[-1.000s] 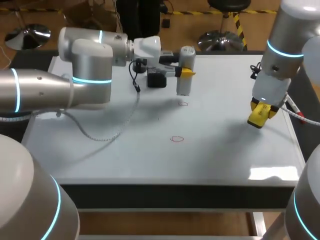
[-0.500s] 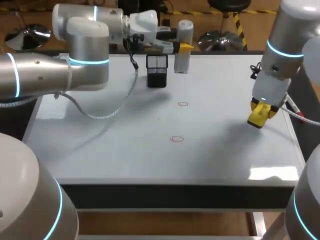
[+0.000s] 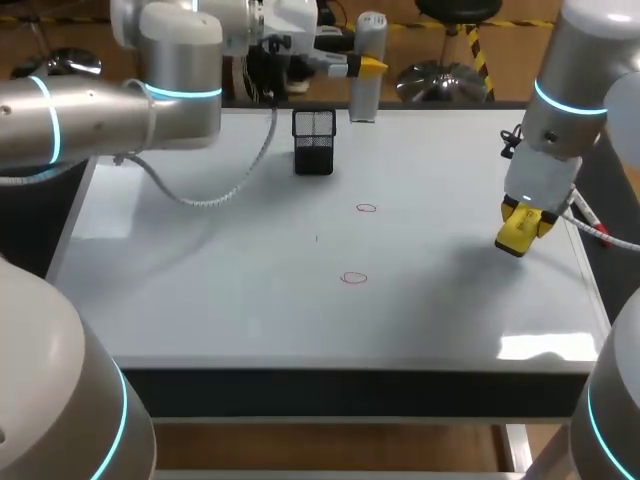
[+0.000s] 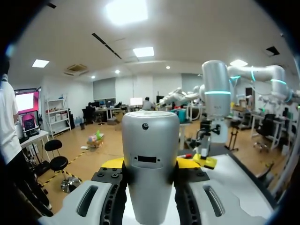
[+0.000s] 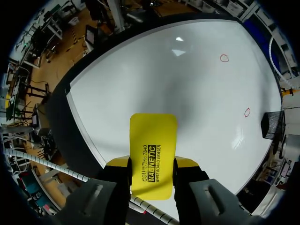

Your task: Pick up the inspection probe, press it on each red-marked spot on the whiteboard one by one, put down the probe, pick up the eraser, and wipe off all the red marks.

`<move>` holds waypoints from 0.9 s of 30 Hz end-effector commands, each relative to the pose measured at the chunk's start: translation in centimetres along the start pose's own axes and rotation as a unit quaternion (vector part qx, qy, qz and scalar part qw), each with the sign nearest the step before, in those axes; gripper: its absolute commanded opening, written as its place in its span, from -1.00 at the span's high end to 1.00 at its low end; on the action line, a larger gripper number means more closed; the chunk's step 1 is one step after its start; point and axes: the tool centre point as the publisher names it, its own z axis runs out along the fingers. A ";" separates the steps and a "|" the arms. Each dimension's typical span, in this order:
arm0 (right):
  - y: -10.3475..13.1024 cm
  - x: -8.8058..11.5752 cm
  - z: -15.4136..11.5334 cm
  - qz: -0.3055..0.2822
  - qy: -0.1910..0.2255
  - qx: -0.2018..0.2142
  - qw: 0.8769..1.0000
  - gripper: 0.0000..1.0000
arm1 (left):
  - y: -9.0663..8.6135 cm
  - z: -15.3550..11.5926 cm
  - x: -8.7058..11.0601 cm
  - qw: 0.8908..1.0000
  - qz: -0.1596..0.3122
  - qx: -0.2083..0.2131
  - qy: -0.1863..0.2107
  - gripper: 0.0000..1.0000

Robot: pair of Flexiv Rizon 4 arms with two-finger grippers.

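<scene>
Retreating from the board: over the last second the left arm has lifted the inspection probe (image 4: 150,150) off the area above the far red mark (image 3: 366,208) and carried it up and back. It now hangs past the whiteboard (image 3: 200,280) far edge, beyond the black mesh holder (image 3: 313,140), which was partly covered by the arm a second ago and shows fully now. Left fingers (image 3: 371,65) clamp the probe from both sides, yellow tips flush on its body. Right arm has not moved. Right fingers (image 3: 528,215) are closed on the yellow eraser (image 5: 153,136), held low near the whiteboard's right edge.

Read: the probing phase looks finished or paused, and the probe is probably headed for set-down. Where, I cannot tell; the holder is a guess. The near red mark (image 3: 354,278) and the far one are both on the board, unwiped, so erasing is all to come. The eraser is already in grip, which saves a pick.

Probe look: a smooth silver-grey cylinder, upright, with a domed top, a small dark dot and a dark rectangular slot on its side. Hard and slick, likely to twist if grip loosens. Eraser: a flat yellow block with rounded corners and black print, sticking out ahead of the fingers.
</scene>
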 end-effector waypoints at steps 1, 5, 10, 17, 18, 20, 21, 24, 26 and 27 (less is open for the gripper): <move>-0.1 0.0 0.0 -0.001 0.001 0.001 1.000 1.00 | 0.0 0.6 -1.7 1.000 -0.001 -0.004 0.020 1.00; -0.1 0.0 0.0 -0.001 0.001 0.001 1.000 1.00 | 0.0 0.6 -2.2 1.000 0.000 -0.006 0.019 1.00; -0.1 0.0 0.0 -0.001 0.001 0.001 1.000 1.00 | 0.3 0.8 -2.9 1.000 -0.004 -0.010 0.015 1.00; -0.1 0.0 0.0 -0.001 0.001 0.001 1.000 1.00 | 0.3 0.9 -3.5 1.000 -0.010 -0.009 0.016 1.00; -0.1 0.0 0.0 -0.001 0.001 0.001 1.000 1.00 | 0.3 0.9 -3.5 1.000 -0.010 -0.009 0.016 1.00; -0.1 0.0 0.0 -0.001 0.001 0.001 1.000 1.00 | 0.3 0.9 -3.5 1.000 -0.010 -0.009 0.016 1.00; -0.1 0.0 0.0 -0.001 0.001 0.001 1.000 1.00 | 0.3 0.9 -3.5 1.000 -0.010 -0.009 0.016 1.00; -0.1 0.0 0.0 -0.001 0.001 0.001 1.000 1.00 | 0.3 0.9 -3.5 1.000 -0.010 -0.009 0.016 1.00; -0.1 0.0 0.0 -0.001 0.001 0.001 1.000 1.00 | 0.3 0.9 -3.5 1.000 -0.010 -0.009 0.016 1.00; -0.1 0.0 0.0 -0.001 0.001 0.001 1.000 1.00 | 0.3 0.9 -3.5 1.000 -0.010 -0.009 0.016 1.00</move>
